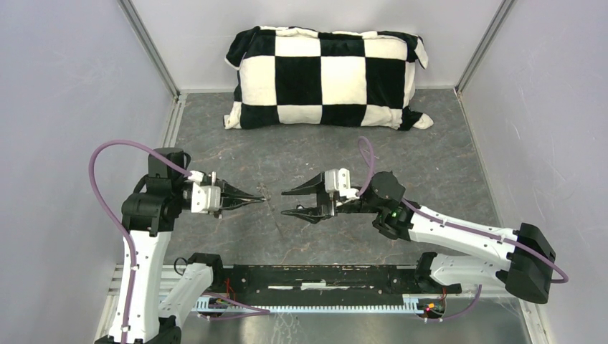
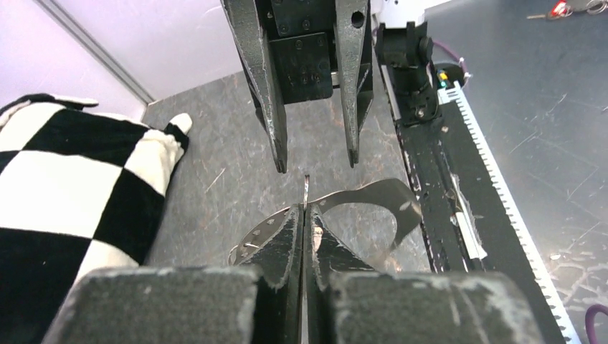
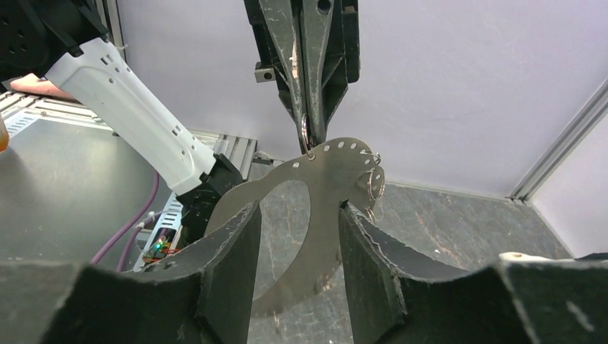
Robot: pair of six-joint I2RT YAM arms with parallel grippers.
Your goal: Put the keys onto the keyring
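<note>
Right wrist view: keyring point(image 3: 323, 229), a flat grey perforated metal band w/ small split rings point(image 3: 373, 183), is hung from left gripper point(image 3: 307, 132), which is clamped on its top edge. Long axis approx. vertical. Right gripper point(image 1: 285, 202) is spread apart, facing it, just short. Keys point(image 2: 563, 8), red tag visible, are seen beyond base rail point(image 2: 437, 186), well apart; right arm is judged nearer.

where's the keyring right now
In the right wrist view, centre, the keyring hangs in mid-air. The shut left gripper pinches its top edge, and its lower part hangs just beyond the fingertips of the open right gripper.
</note>
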